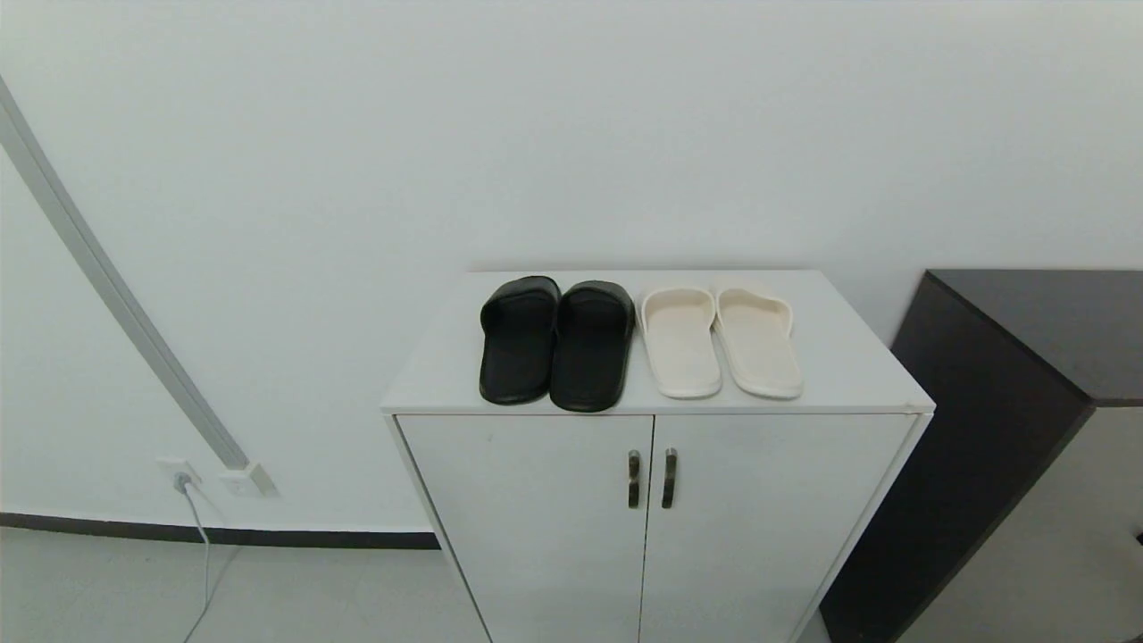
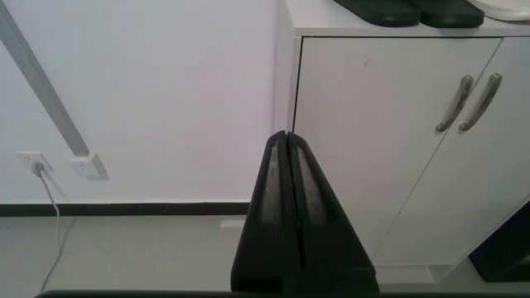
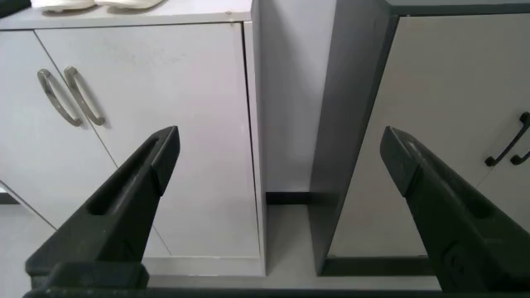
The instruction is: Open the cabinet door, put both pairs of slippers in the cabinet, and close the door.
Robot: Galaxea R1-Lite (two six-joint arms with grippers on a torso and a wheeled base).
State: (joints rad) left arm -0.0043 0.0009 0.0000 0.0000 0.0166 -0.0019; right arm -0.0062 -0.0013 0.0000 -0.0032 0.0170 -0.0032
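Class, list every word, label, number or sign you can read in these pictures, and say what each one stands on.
None: there is no readable text in any view.
The white cabinet is plain, the black slippers and the cream slippers show no print, and the wall socket and the dark cabinet carry no visible marks.

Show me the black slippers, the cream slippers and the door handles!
black slippers (image 1: 588,366), head view, one slipper's footbed
cream slippers (image 1: 683,353), head view, one slipper's footbed
door handles (image 1: 634,480), head view, left handle's bar
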